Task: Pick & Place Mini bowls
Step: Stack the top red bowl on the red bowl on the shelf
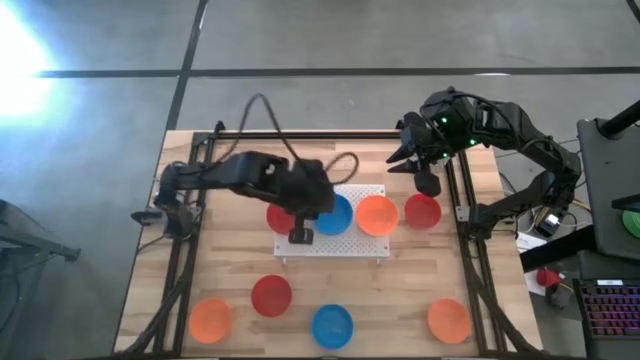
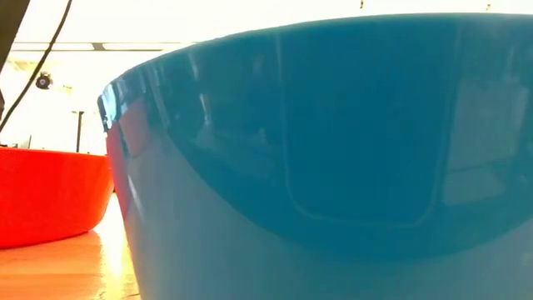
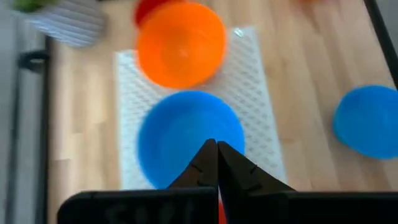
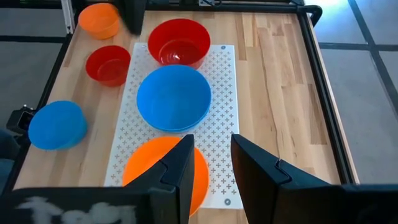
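On the white perforated board [image 1: 352, 245] a red [image 1: 276, 215], a blue [image 1: 338, 216] and an orange mini bowl [image 1: 376, 215] sit in a row on their bases. My left gripper [image 3: 216, 149] is shut and empty, raised over the blue bowl's [image 3: 186, 134] side toward the red one, slanting down. My right gripper [image 4: 214, 155] is open and empty, high above the table behind the board's right end. In the low view, a blue bowl [image 2: 333, 150] fills the picture, with a red one [image 2: 50, 196] beside it.
Another red bowl [image 1: 422, 211] rests on the table right of the board. Along the near edge stand an orange [image 1: 210, 318], a red [image 1: 271, 295], a blue [image 1: 332, 325] and an orange bowl [image 1: 448, 320]. Dark frame rails [image 1: 470, 260] run along both table sides.
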### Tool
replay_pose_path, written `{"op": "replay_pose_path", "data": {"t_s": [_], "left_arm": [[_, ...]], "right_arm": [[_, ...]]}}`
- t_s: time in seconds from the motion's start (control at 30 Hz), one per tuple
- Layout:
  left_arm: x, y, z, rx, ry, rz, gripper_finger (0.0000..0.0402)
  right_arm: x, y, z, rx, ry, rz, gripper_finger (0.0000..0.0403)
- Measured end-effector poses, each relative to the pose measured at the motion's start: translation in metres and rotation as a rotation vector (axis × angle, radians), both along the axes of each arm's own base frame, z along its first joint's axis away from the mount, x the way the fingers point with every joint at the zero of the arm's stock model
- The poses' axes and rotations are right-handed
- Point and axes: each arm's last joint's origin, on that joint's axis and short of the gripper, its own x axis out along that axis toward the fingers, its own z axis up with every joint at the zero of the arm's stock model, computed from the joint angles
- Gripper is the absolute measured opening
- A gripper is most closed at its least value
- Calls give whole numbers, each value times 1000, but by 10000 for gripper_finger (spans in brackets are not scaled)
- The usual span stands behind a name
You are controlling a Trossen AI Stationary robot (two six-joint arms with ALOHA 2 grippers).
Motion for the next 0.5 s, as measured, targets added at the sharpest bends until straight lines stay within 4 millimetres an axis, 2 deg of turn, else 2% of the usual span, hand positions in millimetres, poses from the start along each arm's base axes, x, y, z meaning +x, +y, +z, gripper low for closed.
{"op": "replay_pose_path", "data": {"t_s": [0.17,0.33,0.5], "left_arm": [[-31,7,29,51,-89,128,0],[-61,13,48,67,-156,226,0],[-88,16,65,74,-231,295,0]], "right_arm": [[-6,2,0,12,17,-7,100],[-18,5,2,64,37,-56,100],[-34,6,-2,119,153,-220,100]]}}
